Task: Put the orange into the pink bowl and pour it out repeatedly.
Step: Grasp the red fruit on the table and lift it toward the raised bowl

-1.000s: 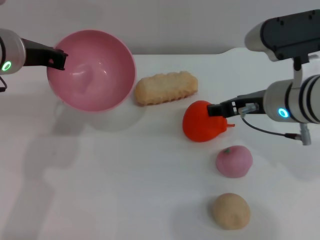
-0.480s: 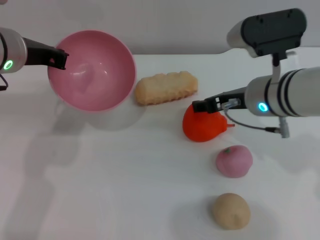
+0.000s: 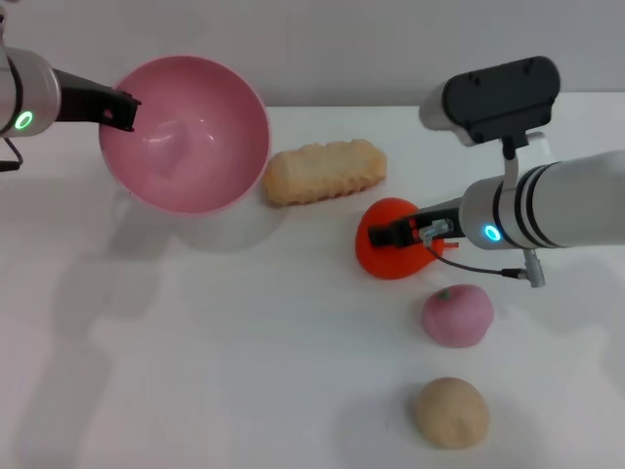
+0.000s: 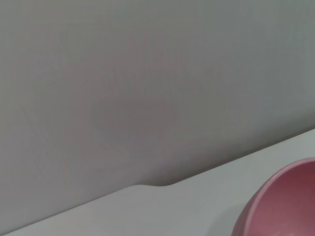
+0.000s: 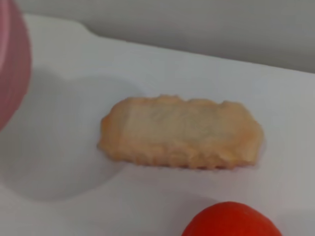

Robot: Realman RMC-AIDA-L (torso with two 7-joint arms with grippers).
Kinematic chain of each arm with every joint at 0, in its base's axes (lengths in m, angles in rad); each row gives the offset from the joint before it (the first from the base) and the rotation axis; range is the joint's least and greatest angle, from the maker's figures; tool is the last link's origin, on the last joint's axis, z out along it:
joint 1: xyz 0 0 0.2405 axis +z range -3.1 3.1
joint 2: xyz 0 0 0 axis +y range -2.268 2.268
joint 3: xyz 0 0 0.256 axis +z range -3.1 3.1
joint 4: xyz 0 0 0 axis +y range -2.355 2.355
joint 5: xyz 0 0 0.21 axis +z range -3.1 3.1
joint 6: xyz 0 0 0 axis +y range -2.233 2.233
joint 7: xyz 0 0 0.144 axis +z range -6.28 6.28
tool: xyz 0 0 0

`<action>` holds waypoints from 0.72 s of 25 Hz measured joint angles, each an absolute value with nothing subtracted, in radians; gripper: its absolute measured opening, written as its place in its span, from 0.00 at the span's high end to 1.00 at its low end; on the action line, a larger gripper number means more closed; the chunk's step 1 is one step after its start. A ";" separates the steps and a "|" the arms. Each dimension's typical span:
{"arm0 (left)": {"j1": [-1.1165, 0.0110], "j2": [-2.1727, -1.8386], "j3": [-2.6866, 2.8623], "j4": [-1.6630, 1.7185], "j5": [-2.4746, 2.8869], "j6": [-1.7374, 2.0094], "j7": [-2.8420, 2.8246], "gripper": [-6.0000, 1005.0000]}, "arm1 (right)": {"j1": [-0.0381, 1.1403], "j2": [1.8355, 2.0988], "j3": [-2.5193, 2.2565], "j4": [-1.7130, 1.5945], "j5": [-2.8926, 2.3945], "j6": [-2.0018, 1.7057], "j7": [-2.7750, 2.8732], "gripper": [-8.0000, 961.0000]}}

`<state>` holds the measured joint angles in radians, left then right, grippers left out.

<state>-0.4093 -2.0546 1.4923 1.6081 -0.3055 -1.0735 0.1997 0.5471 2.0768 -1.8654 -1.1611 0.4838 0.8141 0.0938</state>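
A head camera looks forward and down over the whole white table (image 3: 195, 371), while two close wrist cameras face along it toward the back wall (image 4: 147, 73) — the left sharing the pink bowl (image 4: 280, 206), the right the biscuit (image 5: 179, 132) and orange (image 5: 231, 220).

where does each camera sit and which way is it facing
Head view: on the robot's head, facing down at the table; shows both arms, left pincer on the pink bowl rim, right pincer over the orange.
Left wrist view: faces the back wall and bowl edge; no arm.
Right wrist view: faces the biscuit, orange near; no arm.
All share the bowl.
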 joint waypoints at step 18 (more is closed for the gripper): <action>-0.416 -2.057 1.485 1.600 -0.307 -1.074 0.199 0.95 | 0.476 2.073 -1.842 -1.274 0.494 0.795 0.024 0.59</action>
